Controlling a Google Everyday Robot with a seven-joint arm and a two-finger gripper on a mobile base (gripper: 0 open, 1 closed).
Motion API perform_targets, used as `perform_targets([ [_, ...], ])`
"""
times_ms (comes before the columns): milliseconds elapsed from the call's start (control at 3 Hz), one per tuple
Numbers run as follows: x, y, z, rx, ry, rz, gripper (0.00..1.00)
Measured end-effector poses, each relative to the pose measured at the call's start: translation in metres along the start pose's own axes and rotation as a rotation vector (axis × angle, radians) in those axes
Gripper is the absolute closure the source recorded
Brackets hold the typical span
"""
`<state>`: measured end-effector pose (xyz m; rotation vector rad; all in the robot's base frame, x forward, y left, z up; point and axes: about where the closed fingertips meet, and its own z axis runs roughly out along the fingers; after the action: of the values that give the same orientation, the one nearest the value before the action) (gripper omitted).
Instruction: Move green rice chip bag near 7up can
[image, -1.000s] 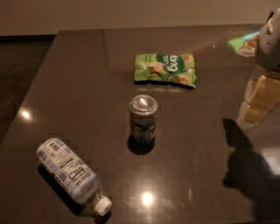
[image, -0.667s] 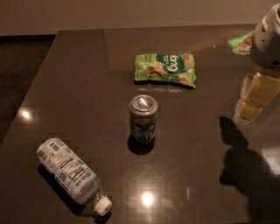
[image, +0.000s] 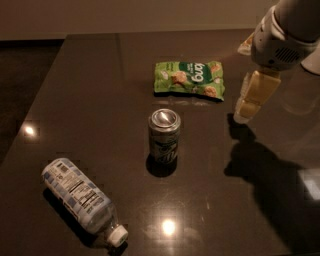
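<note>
The green rice chip bag (image: 190, 78) lies flat on the dark table (image: 90, 100), toward the back middle. The 7up can (image: 164, 136) stands upright in front of it, a short gap away. My gripper (image: 252, 97) hangs from the white arm at the upper right. It is just right of the bag and well above the table, touching neither the bag nor the can. Its shadow falls on the table below it.
A clear plastic bottle (image: 82, 201) with a blue-white label lies on its side at the front left, cap toward the front. The table's left edge (image: 35, 100) drops to a dark floor. Lamp reflections shine on the tabletop.
My arm and gripper have moved left, closer to the right end of the bag. The bag, can and bottle have not moved.
</note>
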<state>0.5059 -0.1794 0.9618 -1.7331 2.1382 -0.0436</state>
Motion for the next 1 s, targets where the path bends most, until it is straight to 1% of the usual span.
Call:
perform_targets([
  [333, -0.012, -0.033, 0.028, 0.022, -0.010, 0.008, 0.00],
  [1000, -0.037, -0.087, 0.079, 0.021, -0.015, 0.014, 0.00],
])
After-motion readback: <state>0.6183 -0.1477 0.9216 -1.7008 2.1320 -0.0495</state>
